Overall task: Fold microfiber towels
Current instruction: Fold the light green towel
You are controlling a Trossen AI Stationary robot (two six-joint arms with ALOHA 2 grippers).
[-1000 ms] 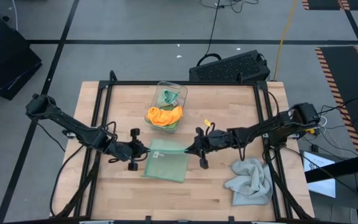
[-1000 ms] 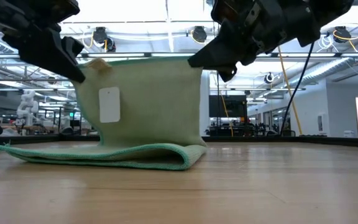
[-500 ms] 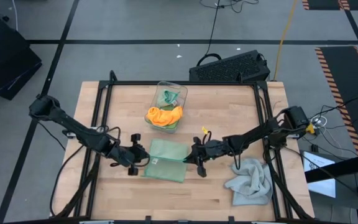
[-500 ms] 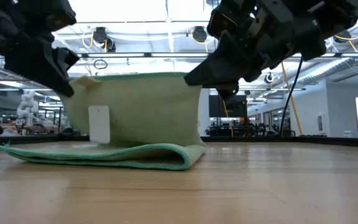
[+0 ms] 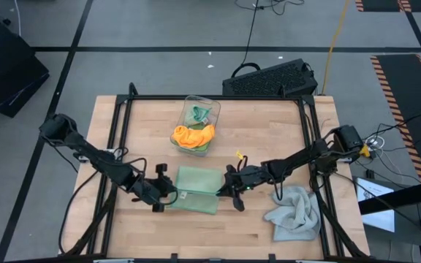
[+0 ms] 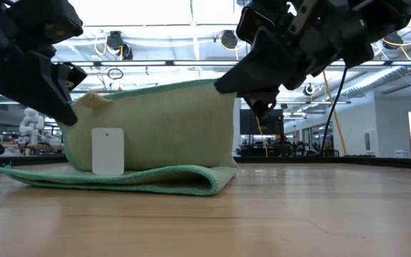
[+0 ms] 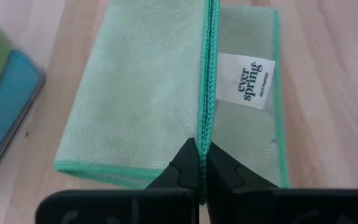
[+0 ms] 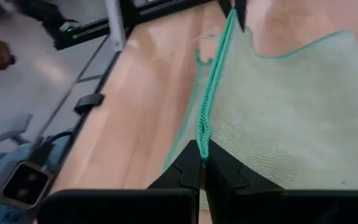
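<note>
Mid-fold: left gripper [image 5: 168,198] and right gripper [image 5: 224,191] jaws clenched on sage green towel [image 5: 196,186] corners, lower centre; next lay edge flat on surface [image 5: 269,139].

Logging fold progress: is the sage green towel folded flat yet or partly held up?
Partly held up: the sage green towel rises from its table layer, top edge pinched by left hand and right hand.

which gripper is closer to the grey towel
Right. The right gripper, pinching the sage green towel, is just beside the grey towel; the left gripper holds the sage towel's far edge.
</note>
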